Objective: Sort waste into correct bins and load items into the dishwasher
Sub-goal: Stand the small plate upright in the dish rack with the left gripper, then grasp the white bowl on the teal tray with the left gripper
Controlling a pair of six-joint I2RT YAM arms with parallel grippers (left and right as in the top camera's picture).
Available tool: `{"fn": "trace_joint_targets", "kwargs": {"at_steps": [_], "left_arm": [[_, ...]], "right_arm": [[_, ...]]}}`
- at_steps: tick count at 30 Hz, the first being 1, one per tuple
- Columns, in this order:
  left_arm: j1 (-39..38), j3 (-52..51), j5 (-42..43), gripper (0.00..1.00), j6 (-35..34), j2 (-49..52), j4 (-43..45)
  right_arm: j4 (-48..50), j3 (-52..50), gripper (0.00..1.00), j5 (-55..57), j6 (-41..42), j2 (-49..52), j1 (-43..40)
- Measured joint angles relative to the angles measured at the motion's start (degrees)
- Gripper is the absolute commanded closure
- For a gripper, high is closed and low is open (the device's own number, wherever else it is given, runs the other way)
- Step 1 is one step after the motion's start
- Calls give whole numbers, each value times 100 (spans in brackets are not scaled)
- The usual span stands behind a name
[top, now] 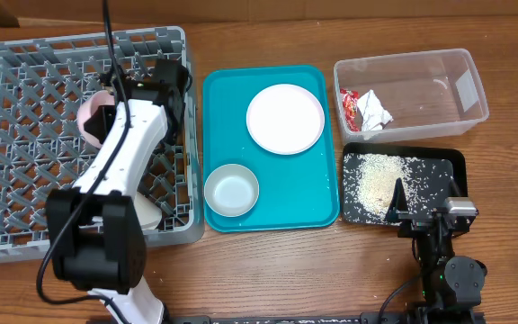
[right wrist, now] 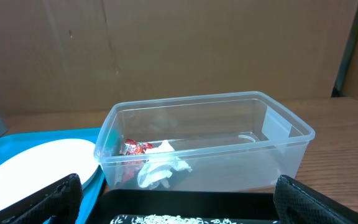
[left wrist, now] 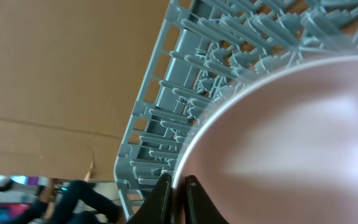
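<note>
Our left claw [left wrist: 174,186] pinches a pale pink dish [left wrist: 278,137] over the grey rack [top: 25,108]; at three o'clock sits the teal tray [top: 272,211]. Our right claw [right wrist: 173,208] gapes wide.

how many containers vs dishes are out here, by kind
dish rack: 1
teal tray: 1
clear tub: 1
black tray: 1
white plate: 1
small white bowl: 1
pink bowl in the left gripper: 1
whitish dish in the rack: 1
total: 8
</note>
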Motion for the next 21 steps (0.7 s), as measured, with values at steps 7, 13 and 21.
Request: {"fn": "trace_joint_targets", "kwargs": {"at_steps": [7,13,21], "left_arm": [[-267,-2,-313,86,365,166,190],[-723,-2,-328,79,573,173,188],[-1169,-2,-203,71,662,177,144]], "right_arm": [[2,0,0,-2,0,0,0],[0,0,0,-2,2,0,0],[0,0,0,-2,2,0,0]]}}
